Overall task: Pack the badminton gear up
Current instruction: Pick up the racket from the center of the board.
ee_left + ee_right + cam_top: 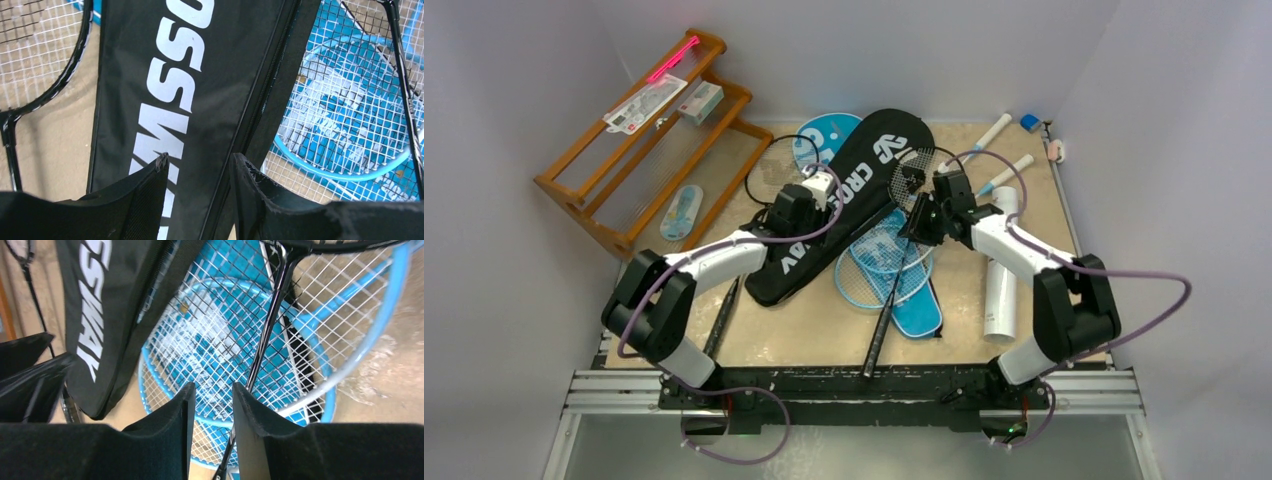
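The black "CROSSWAY" cover (844, 200) lies slanted across the table's middle. My left gripper (821, 190) hangs open just above its lettering (170, 100), with nothing between the fingers. Light-blue rackets (879, 265) lie overlapped on a blue cover (921, 312), right of the black one. A black racket (886, 310) crosses them, head at the far end. My right gripper (919, 218) stands over it, open; the black shaft (270, 325) runs below the right finger, ungripped. Another black racket (75, 65) lies left of the cover. A white tube (1001, 290) rests at the right.
A wooden rack (624, 190) with packaged items stands at the far left. White racket handles (996, 130) point toward the far right corner, near small items (1032, 122). A second blue cover (824, 135) shows from under the black one's far end.
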`<state>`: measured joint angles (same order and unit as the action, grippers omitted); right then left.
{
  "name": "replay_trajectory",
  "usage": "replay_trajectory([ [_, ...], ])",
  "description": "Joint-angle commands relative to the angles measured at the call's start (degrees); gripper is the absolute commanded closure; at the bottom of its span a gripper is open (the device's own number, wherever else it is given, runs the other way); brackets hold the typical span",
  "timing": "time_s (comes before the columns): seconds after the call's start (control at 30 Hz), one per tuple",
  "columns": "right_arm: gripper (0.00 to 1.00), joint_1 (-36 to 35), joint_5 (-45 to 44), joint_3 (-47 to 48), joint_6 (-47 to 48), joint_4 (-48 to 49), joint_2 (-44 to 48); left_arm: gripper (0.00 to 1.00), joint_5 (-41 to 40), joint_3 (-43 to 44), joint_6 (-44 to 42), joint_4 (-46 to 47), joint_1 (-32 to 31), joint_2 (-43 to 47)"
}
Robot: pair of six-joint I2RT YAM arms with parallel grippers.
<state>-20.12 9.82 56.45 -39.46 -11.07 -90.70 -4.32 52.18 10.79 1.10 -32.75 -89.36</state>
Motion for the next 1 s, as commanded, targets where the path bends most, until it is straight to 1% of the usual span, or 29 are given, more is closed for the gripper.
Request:
replay_trajectory([
  [0.0, 0.64, 0.3, -4.9, -0.6, 2.3, -2.4, 5.5, 0.55, 4.0, 1.6, -2.7, 5.1, 0.7, -3.1],
  [0.1, 0.67, 0.3, -6.4, -0.2, 0.9, -4.0, 3.8, 0.56, 5.0, 1.9, -3.7, 5.1, 0.7, -4.4],
  [0.27, 0.68, 0.3, -9.5, 2.3, 0.5, -4.5, -0.8, 0.57, 5.5, 2.2, -4.9, 4.9, 0.6, -5.0],
  [0.43, 0.69, 0.3, -8.9, 2.5, -0.3, -3.0, -4.0, 0.57, 6.2, 2.4, -5.5, 4.6, 0.6, -5.6],
  [0.67, 0.70, 0.0, -8.4, 3.2, -0.2, -2.1, -4.6, 0.57, 4.4, 4.3, -8.5, 2.8, 0.5, -8.4],
  [0.7, 0.75, -0.1, -8.4, 3.3, -0.1, -1.8, -4.6, 0.57, 4.5, 4.6, -9.2, 2.6, 0.5, -8.7],
  [0.8, 0.82, -0.4, -7.8, 4.2, 0.2, -2.0, -5.6, 0.57, 2.8, 5.6, -10.5, 1.6, 0.3, -9.4],
  [0.9, 0.99, -0.5, -7.9, 4.9, 0.5, -3.1, -6.2, 0.57, 3.4, 6.4, -12.6, 0.9, 0.2, -9.7],
  [0.97, 1.00, -0.5, -8.6, 4.2, 0.4, -3.1, -5.1, 0.57, 4.0, 7.1, -13.1, 0.2, 0.1, -10.1],
])
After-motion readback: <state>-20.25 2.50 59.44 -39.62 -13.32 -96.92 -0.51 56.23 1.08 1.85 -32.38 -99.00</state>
